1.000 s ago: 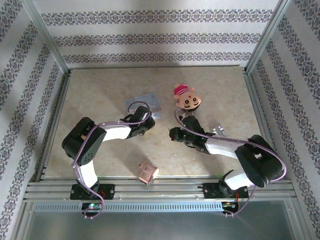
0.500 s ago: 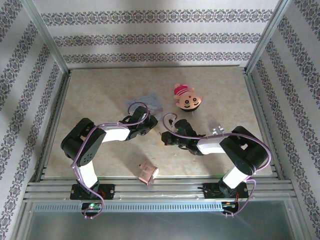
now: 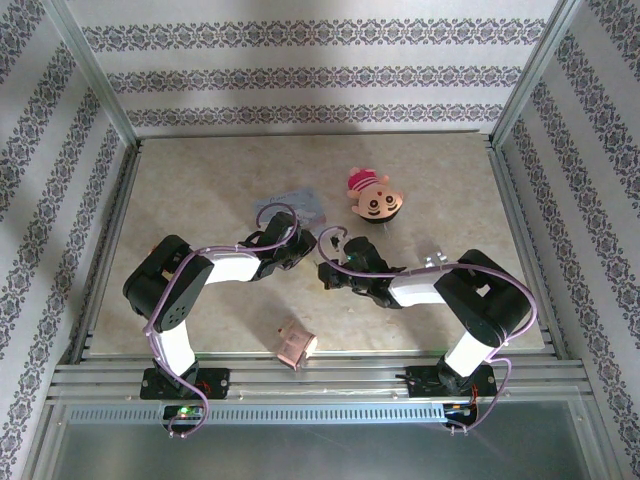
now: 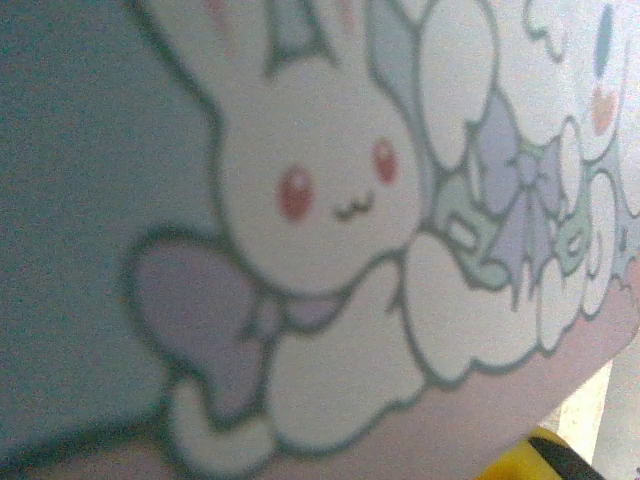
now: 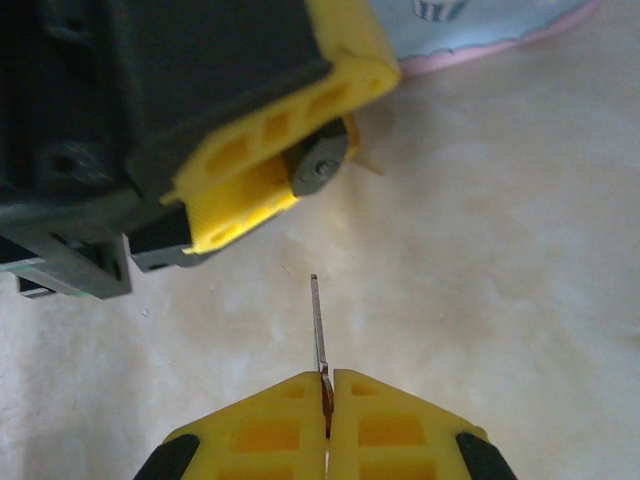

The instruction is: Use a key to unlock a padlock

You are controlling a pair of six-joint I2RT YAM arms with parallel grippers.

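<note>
Walls [image 3: 320,70] with flowery stripes stand round the pale bench [image 3: 200,180], where the right fingers [image 5: 390,420] pinch a thin key [image 5: 317,320] and the left fingers [image 5: 240,205] grip the little dark padlock [image 5: 320,168].

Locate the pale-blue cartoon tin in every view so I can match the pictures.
Top external: the pale-blue tin lies near the centre, just beyond the left gripper.
Left wrist: close up, bunny print across the centre.
Right wrist: top right corner, pink-edged.
Shared landmark: the left gripper's yellow finger, bottom right in left wrist, upper left in right wrist.
</note>
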